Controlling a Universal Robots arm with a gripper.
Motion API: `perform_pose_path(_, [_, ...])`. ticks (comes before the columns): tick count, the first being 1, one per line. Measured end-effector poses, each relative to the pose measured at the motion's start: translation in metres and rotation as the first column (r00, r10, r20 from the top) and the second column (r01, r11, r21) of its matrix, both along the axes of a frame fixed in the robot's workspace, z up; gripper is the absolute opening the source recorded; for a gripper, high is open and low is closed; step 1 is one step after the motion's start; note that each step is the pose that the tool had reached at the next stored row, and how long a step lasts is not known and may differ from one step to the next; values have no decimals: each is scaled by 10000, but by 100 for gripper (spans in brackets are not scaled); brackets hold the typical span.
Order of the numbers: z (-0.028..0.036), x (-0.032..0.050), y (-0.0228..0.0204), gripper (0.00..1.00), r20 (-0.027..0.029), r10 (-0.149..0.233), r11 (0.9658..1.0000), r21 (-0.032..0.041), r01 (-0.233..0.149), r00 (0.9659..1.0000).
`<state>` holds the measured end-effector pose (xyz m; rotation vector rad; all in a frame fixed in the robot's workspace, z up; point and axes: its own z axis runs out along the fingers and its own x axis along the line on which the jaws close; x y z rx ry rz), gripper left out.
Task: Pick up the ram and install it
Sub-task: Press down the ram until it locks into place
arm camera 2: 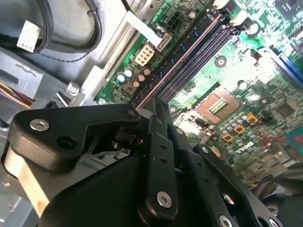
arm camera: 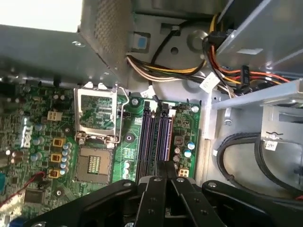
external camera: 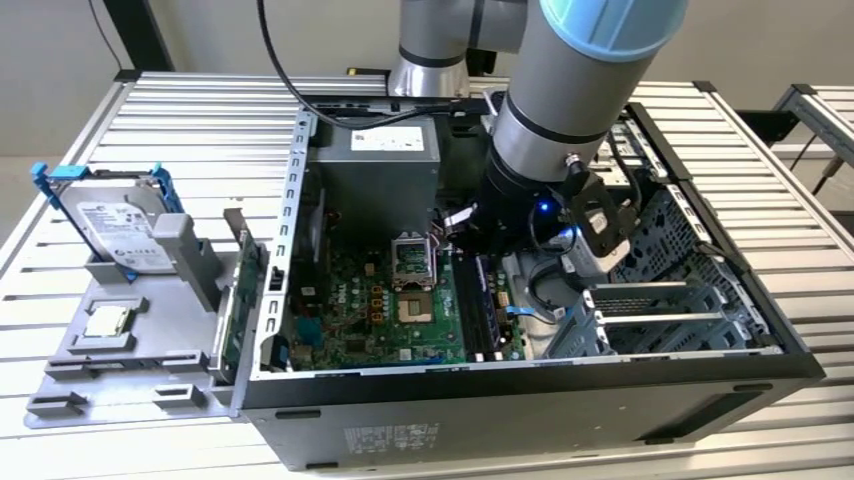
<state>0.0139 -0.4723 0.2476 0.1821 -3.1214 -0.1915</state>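
Note:
The ram [arm camera 2: 182,52] is a long dark bluish strip lying along a memory slot on the green motherboard [external camera: 387,310], inside the open computer case [external camera: 534,400]. In the first wrist view the ram [arm camera: 164,137] runs straight away from my fingertips. My gripper [arm camera: 165,164] is down inside the case, over one end of that slot, with its two black fingers pressed together. In the second wrist view the gripper [arm camera 2: 154,103] meets the strip's end. Whether the tips touch the ram I cannot tell. In the exterior view the arm hides the gripper; the ram [external camera: 478,300] lies just below it.
A grey tray [external camera: 80,385] at the exterior view's left holds a silver hard drive with a blue bracket [external camera: 120,235] and a small square chip [external camera: 107,320]. A green card [external camera: 236,310] stands on edge beside the case wall. Cables [arm camera: 222,71] and a drive cage [external camera: 667,260] crowd the case.

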Motion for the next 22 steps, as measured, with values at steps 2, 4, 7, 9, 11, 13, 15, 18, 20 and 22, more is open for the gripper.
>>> perform_pose_path(2, [0, 0, 0, 0, 0, 336, 9994, 0, -336, 9994])
perform_pose_path(4, [0, 0, 0, 0, 0, 669, 9978, 0, -669, 9978])
perform_pose_path(7, [0, 0, 0, 0, 0, 1158, 9933, 1, -1158, 9933])
perform_pose_path(9, [0, 0, 0, 0, 1, 1483, 9889, 0, -1483, 9889])
perform_pose_path(11, [-1, 0, 0, 0, 2, 1837, 9830, -5, -1837, 9830])
perform_pose_path(13, [-1, 0, 0, 0, 3, 2200, 9755, -10, -2200, 9755])
perform_pose_path(15, [-1, 0, 0, 0, 3, 2549, 9670, -12, -2549, 9670])
perform_pose_path(18, [-1, 0, 0, 0, 12, 3079, 9514, -15, -3079, 9514])
perform_pose_path(20, [0, 0, 0, 0, 11, 3429, 9394, -16, -3429, 9394])
perform_pose_path(22, [0, 0, 0, 0, 11, 3754, 9269, -16, -3754, 9269])
